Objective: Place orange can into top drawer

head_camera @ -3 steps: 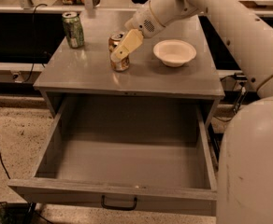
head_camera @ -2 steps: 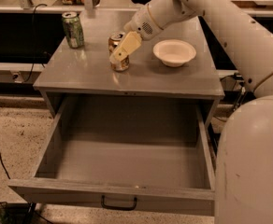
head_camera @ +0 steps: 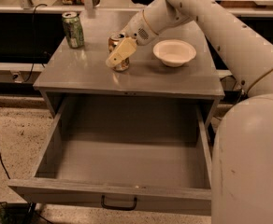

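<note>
The orange can [head_camera: 115,40] stands upright on the grey cabinet top [head_camera: 141,78], left of centre. My gripper [head_camera: 119,53] reaches down from the upper right and is starting to close around the can, with one cream finger [head_camera: 119,54] lying across its front. The can still rests on the top. The top drawer [head_camera: 80,190] is pulled wide open below, towards me. It is empty, with its dark handle [head_camera: 119,203] on the front panel.
A green can [head_camera: 73,29] stands at the back left of the cabinet top. A white bowl [head_camera: 175,52] sits right of the orange can. My white arm and body [head_camera: 248,162] fill the right side. A dark wire basket [head_camera: 5,213] and a cable lie on the floor at lower left.
</note>
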You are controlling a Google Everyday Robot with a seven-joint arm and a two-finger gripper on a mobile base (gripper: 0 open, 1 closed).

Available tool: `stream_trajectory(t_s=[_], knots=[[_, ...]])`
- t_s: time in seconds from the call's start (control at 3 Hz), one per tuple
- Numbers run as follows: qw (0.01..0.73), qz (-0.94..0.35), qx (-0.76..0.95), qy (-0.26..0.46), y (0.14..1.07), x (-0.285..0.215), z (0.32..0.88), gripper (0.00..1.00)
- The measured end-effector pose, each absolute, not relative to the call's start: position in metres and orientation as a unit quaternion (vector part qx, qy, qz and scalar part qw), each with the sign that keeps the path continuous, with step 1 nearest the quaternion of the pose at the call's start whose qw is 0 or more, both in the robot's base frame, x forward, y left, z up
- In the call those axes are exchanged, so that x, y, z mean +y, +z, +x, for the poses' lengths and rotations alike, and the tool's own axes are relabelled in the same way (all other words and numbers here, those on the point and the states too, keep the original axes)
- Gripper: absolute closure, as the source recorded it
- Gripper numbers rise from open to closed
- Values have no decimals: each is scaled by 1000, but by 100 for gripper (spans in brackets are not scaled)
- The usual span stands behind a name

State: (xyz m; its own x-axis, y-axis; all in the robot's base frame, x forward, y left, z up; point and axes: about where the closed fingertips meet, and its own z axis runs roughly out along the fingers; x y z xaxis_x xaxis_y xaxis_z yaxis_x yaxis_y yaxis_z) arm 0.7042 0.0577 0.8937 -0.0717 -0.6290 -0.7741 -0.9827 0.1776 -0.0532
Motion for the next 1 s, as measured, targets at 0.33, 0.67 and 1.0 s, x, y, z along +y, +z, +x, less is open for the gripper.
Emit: stream_trajectory(t_s=[0.33, 0.67, 1.0], knots=[[347, -581, 685, 271, 887, 59, 706, 50], [354, -576, 679, 286, 890, 61, 705, 72], [379, -570, 656, 319, 911, 65, 702, 94]])
